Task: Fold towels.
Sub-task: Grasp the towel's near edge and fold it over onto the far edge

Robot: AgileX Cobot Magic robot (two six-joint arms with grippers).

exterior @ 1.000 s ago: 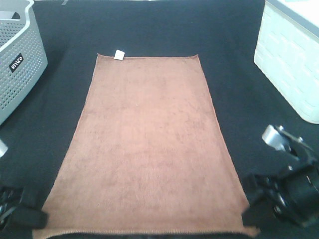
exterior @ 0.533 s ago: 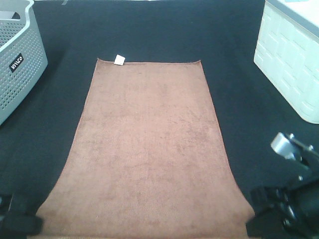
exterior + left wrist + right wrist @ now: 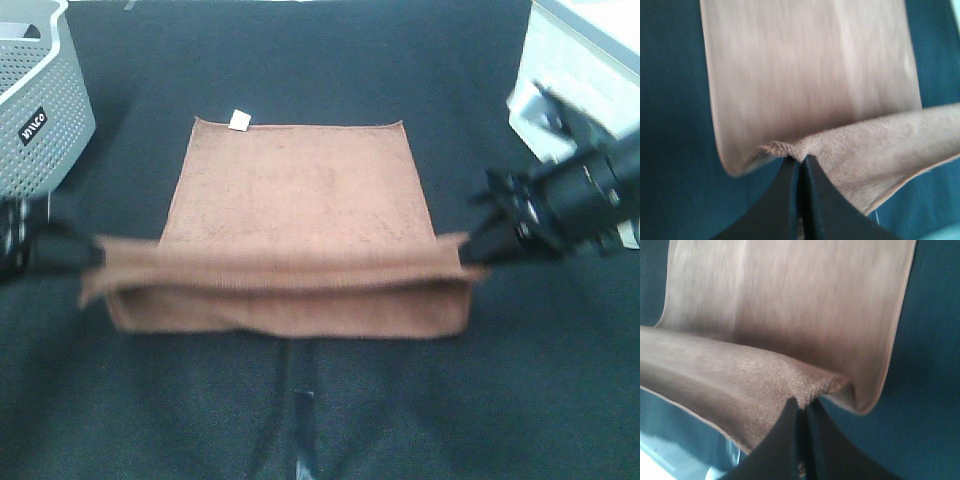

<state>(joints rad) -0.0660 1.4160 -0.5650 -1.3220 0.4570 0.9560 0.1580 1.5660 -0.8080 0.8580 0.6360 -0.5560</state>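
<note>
Carrying the near hem over to the far one calls for level, matched travel. The left gripper [image 3: 799, 161] and right gripper [image 3: 801, 406] each pinch a near corner of the rust-brown towel [image 3: 300, 190], jaws closed tight on the cloth. The hem is stretched between them above the towel's middle, and its far half lies flat on the black table [image 3: 300, 50]. I judge both corners should land together on the far edge, by the white tag [image 3: 239, 120]. The grey basket [image 3: 40, 120] and white bin [image 3: 590, 60] stand well apart at either side; their contents cannot be told.
</note>
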